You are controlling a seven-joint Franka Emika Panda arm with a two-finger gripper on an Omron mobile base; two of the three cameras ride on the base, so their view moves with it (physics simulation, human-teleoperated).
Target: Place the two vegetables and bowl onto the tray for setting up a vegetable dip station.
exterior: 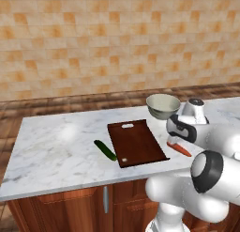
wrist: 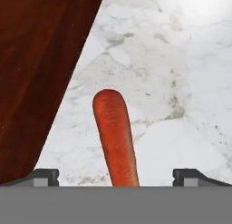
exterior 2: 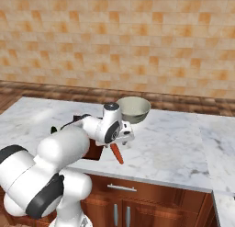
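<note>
The orange carrot (wrist: 115,137) lies on the marble counter just right of the dark reddish-brown tray (exterior: 136,142). My gripper (wrist: 117,175) hangs low over the carrot's near end, open, with one fingertip (wrist: 45,175) on each side and neither touching it. From the base cameras the carrot (exterior: 181,149) (exterior 2: 117,153) pokes out from under the hand. The dark green cucumber (exterior: 105,150) rests on the counter against the tray's left edge. The pale grey-green bowl (exterior: 163,105) (exterior 2: 134,109) stands upright behind the tray's far right corner. The tray's board (wrist: 41,73) carries nothing.
The marble counter (exterior: 56,146) ends in a front edge close to the carrot, with wooden cabinet doors (exterior 2: 137,203) below. A tiled wall (exterior: 117,43) runs behind. My white arm (exterior 2: 69,148) crosses the tray in the right base view.
</note>
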